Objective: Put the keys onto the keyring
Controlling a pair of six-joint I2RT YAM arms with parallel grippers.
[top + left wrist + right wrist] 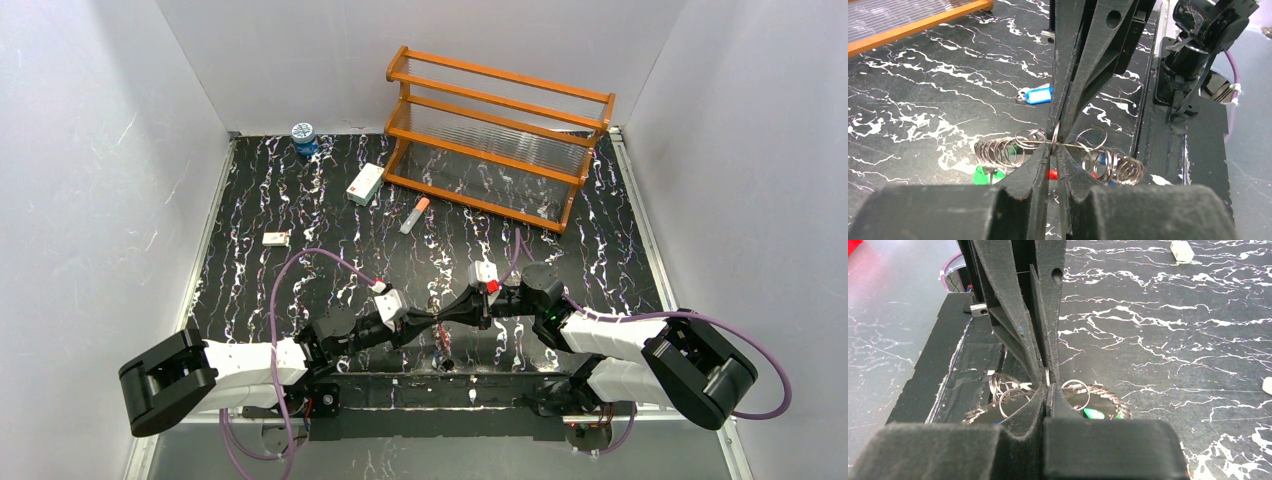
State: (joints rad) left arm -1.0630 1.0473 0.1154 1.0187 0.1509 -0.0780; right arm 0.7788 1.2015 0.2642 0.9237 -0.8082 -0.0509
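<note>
While our left pincer (pixel 1054 150) and right pincer (pixel 1049 390) both pinched the keyring (pixel 1003 150), we judged one blue key (pixel 1039 95) beyond them unthreaded.

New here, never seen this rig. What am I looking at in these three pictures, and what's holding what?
Two robot arms are bolted at the near table edge, each ending in a two-finger gripper. The wide picture comes from a fixed camera above and behind them. The other two come from a camera on each wrist: its own black fingers at the bottom, the other arm's fingers entering from the top. On the black marbled table: an orange rack, a blue-lidded jar, a white box, an orange-and-white tube. The left gripper and right gripper meet tip to tip, both pinched on the keyring, a thin wire strung with small metal rings. A green key shows beneath it; a blue key lies apart on the table.
</note>
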